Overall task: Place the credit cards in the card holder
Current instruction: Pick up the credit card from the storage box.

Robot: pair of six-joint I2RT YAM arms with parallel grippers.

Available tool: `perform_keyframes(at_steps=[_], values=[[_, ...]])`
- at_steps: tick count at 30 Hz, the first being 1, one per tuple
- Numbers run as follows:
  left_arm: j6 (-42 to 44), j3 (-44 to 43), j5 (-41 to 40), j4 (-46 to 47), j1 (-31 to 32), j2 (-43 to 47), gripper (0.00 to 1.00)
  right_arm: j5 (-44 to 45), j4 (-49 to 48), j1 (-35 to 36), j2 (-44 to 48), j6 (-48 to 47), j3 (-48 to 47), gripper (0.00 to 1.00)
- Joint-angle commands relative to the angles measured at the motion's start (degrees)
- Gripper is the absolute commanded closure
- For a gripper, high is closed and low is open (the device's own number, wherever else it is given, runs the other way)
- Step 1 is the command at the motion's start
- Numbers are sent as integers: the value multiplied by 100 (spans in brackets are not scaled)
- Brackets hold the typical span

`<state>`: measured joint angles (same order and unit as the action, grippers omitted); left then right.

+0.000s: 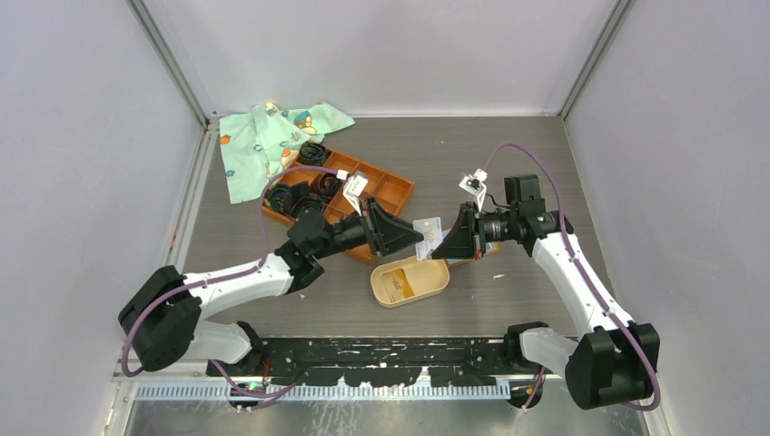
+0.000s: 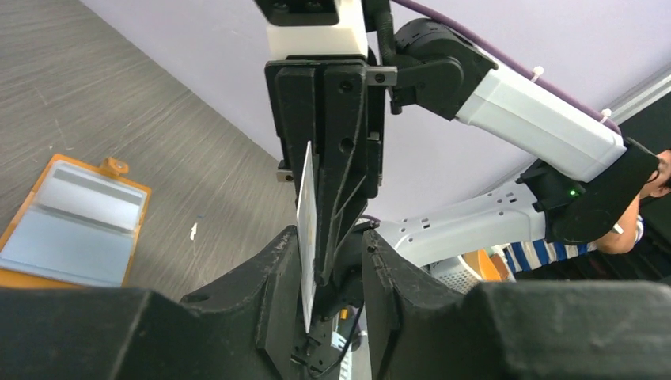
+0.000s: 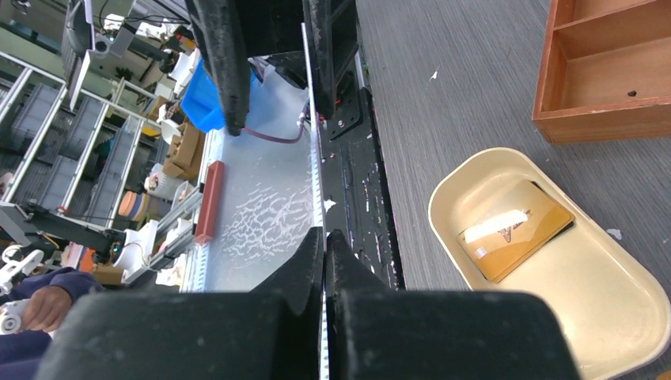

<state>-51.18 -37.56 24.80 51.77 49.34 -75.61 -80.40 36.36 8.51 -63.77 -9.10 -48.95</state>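
White plastic is hanging edge-on between our two arms above the table (image 1: pixel 508 163). We are pinching the pale credit card (image 2: pixel 307 214) tight in the right gripper (image 3: pixel 325 237), whose jaws are pressing flat against both of its faces. Our left gripper (image 2: pixel 331 241) is standing partly spread around the same card, with a gap showing on one side. Just below the meeting point, a beige plastic tray is sitting on the grey tabletop, and a gold-brown card (image 3: pixel 514 229) is lying flat on its pale floor. We are also seeing the orange card holder lying open on the table. A wooden compartment tray (image 1: pixel 386 189) is sitting beside a green cloth (image 1: pixel 263 141).
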Motion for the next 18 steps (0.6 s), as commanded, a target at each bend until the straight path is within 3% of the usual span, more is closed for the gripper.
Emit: perform_keyframes(at_steps=[1, 3, 5, 8, 12, 18], values=[[276, -357, 447, -518, -40, 174, 70, -99, -139, 38, 187, -129, -9, 99], [328, -401, 432, -596, -45, 186, 94, -63, -102, 44, 188, -178, -9, 99], [420, -469, 428, -756, -46, 196, 100, 9, 5, 55, 189, -291, -30, 99], [502, -547, 416, -997, -46, 210, 100, 191, 453, 95, 184, -716, -123, 99], [490, -568, 423, -968, -43, 198, 86, 370, 843, 177, 123, -1147, -227, 99], [538, -627, 518, -951, -43, 151, 78, 419, 957, 251, 84, -1288, -256, 99]])
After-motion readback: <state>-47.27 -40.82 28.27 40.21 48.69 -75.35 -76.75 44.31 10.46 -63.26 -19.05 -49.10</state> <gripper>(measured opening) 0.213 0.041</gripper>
